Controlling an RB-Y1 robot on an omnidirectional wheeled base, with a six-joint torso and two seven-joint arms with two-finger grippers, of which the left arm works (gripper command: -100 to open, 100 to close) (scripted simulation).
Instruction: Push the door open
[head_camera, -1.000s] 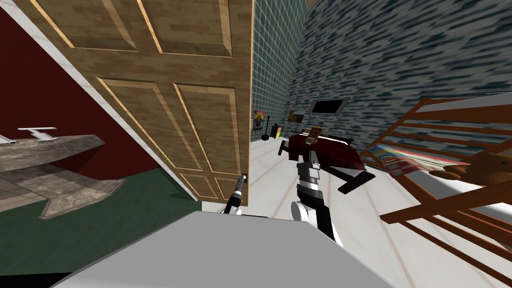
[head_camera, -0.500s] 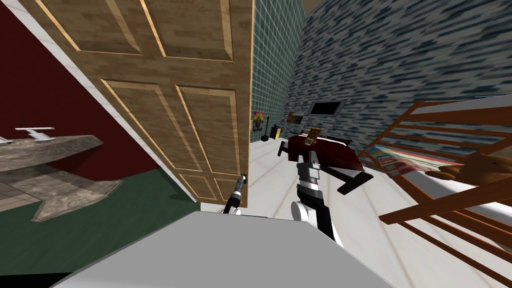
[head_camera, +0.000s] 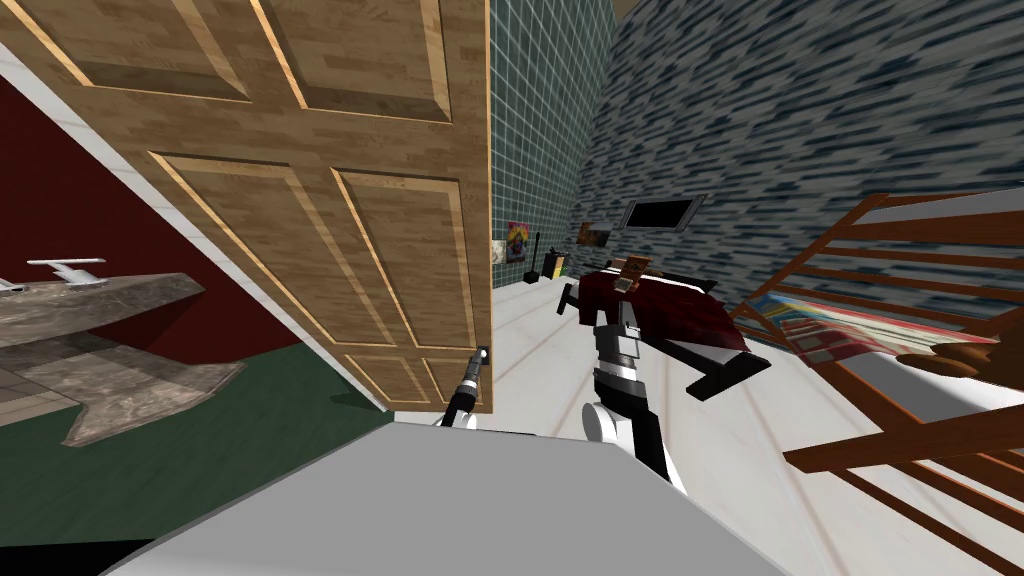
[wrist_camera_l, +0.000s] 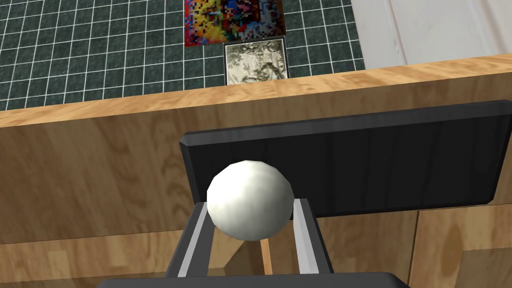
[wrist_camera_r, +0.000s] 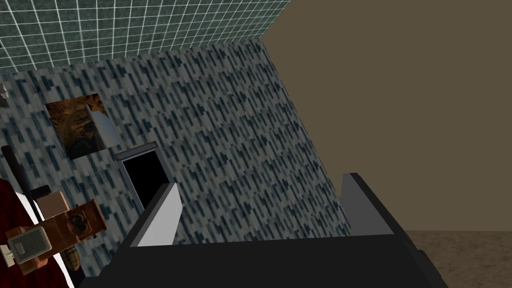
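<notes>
Two left gripper (wrist_camera_l: 250, 205) fingers (wrist_camera_l: 192, 245) pressing white knob (wrist_camera_l: 249, 192), wooden door (head_camera: 300, 200) ajar

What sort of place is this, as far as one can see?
Probably a child's bedroom: a wooden slatted crib with a brown plush toy, wall pictures, and the wooden door whose white knob my left gripper holds.

Door (head_camera: 300, 200): top cut off by the head view's edge. White knob (wrist_camera_l: 250, 200), between the blades of the left gripper (wrist_camera_l: 250, 204), hides its own stem and part of the dark plate (wrist_camera_l: 375, 165) behind. From the head, that gripper is too small to read.
</notes>
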